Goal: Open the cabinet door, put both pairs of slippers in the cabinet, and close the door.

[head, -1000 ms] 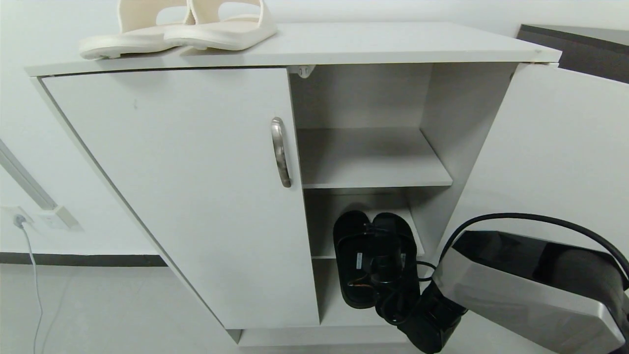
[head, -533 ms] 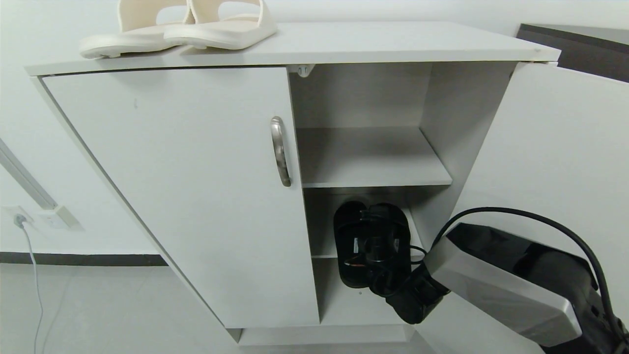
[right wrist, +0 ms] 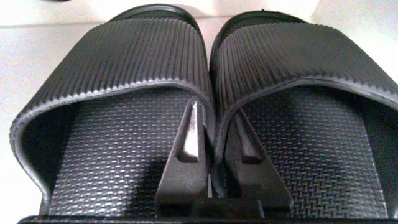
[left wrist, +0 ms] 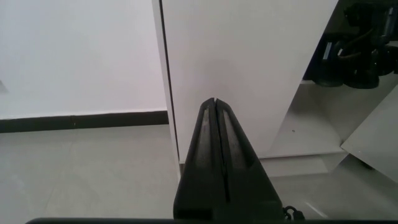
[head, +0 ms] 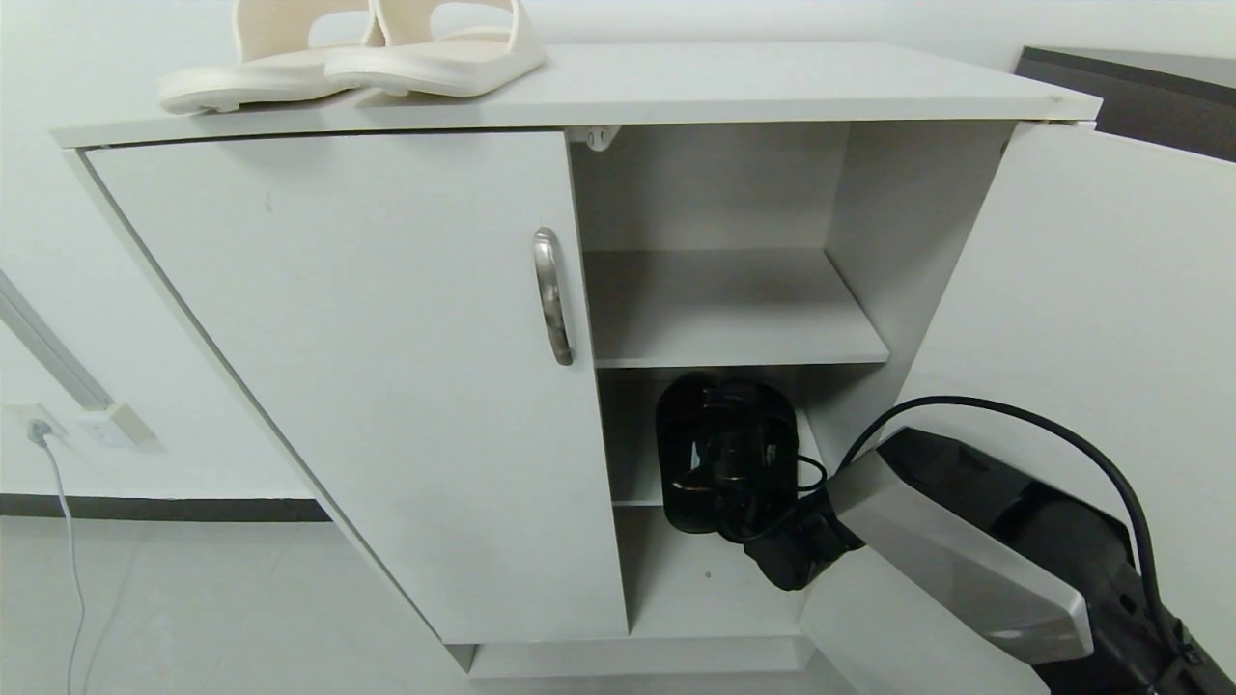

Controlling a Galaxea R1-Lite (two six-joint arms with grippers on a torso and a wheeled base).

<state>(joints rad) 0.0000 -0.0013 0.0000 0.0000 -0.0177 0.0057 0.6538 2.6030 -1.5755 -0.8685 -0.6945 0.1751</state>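
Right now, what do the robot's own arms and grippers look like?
The right arm has a boxy silver-grey shell over black, with a black cable looping above it. The right gripper has black wedge-shaped fingers; the left gripper is black, with long tapering fingers.

Right gripper (right wrist: 214, 127) pinches black slippers (right wrist: 143, 74); left gripper's (left wrist: 215, 106) jaws closed.

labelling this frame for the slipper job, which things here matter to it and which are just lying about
Job: black slippers pinched in the right claw; cream slippers on top of the cabinet; open right door.
Lying about: wall socket and cable; dark furniture beyond the cabinet.
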